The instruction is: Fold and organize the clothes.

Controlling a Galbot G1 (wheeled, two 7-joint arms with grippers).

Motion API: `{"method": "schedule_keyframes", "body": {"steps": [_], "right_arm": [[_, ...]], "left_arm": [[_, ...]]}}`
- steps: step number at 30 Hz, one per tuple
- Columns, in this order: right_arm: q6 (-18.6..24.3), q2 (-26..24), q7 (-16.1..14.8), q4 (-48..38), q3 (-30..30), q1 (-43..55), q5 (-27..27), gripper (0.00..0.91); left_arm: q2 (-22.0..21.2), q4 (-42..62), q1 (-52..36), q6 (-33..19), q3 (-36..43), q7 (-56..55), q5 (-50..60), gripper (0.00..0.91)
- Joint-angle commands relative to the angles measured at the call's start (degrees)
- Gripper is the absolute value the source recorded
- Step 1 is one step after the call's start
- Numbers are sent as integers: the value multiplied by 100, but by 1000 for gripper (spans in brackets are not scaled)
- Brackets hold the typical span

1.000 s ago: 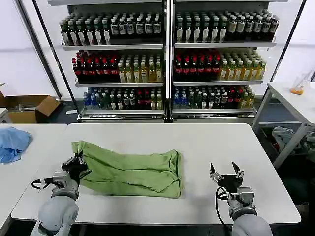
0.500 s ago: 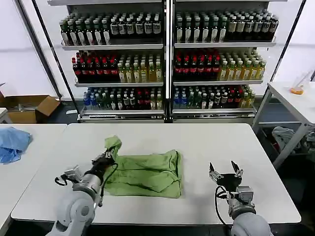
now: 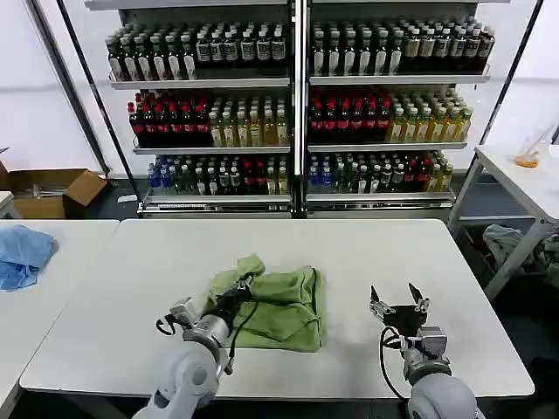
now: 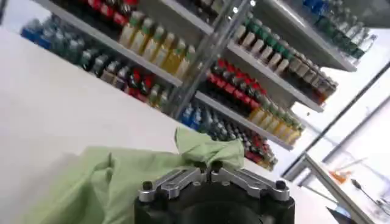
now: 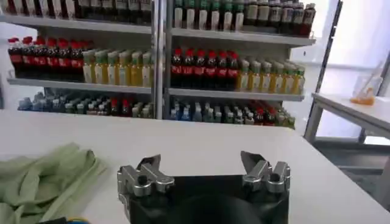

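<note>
The light green shirt (image 3: 284,301) lies on the white table (image 3: 393,253), folded over itself into a compact pile left of centre. My left gripper (image 3: 242,285) is shut on the shirt's left edge and holds it raised above the pile, the cloth bunching up over the fingertips. In the left wrist view the green shirt (image 4: 122,176) drapes from the closed left gripper (image 4: 207,165). My right gripper (image 3: 398,299) hovers open over bare table to the right of the shirt, holding nothing. The right wrist view shows the right gripper (image 5: 202,163) with jaws wide apart and the shirt (image 5: 42,179) off to one side.
A light blue cloth (image 3: 22,255) lies on a second table at the far left. Shelves of bottles (image 3: 297,105) stand behind the table. Another white table (image 3: 524,175) and a cardboard box (image 3: 48,190) sit at the sides.
My left gripper has carried the shirt's left edge up and rightward across the garment, folding it over. The right gripper has barely moved.
</note>
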Motion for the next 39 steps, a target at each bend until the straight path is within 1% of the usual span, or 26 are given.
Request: {"method": "schedule_keyframes", "body": {"steps": [1, 2, 3, 8, 15, 20, 23, 25, 26, 27, 30, 34, 36, 39], "right_arm": [[2, 5, -1, -23, 6, 22, -2, 907], [1, 6, -2, -25, 6, 25, -4, 907], [0, 6, -4, -24, 6, 25, -7, 907], [7, 3, -9, -48, 8, 26, -27, 907], [7, 11, -14, -90, -28, 55, -42, 907], [6, 23, -24, -97, -27, 54, -49, 907], [12, 38, -30, -99, -21, 39, -67, 907], [17, 57, -37, -99, -19, 32, -75, 907], [18, 67, -38, -99, -22, 33, -82, 907], [22, 81, -40, -101, -28, 36, -92, 907], [22, 100, -46, -97, -42, 51, -99, 907], [22, 116, -52, -106, -64, 81, -114, 907], [22, 122, -56, -106, -66, 84, -126, 907], [19, 124, -57, -93, -63, 82, -132, 907]], "left_arm": [[-548, 885, -567, -140, 669, -149, 303, 111], [-583, 981, -633, -141, 678, -143, 394, 856], [-595, 1051, -668, -144, 696, -156, 511, 907], [-570, 902, -635, -219, 865, -170, 709, 907], [-583, 377, -534, -128, 958, 98, 279, 907], [-341, -84, -209, 70, 869, 329, -31, 907], [-225, -377, -1, 77, 538, 330, -52, 907], [-144, -442, 80, 51, 248, 255, 83, 907], [-74, -431, 100, 39, 74, 220, 267, 907], [48, -367, 144, -19, -99, 232, 682, 907], [230, -187, 271, -89, -525, 232, 1161, 907], [429, 28, 463, -118, -775, 237, 1793, 907], [470, 205, 502, -189, -814, 239, 2338, 907], [481, 387, 493, -135, -809, 243, 2499, 907]]}}
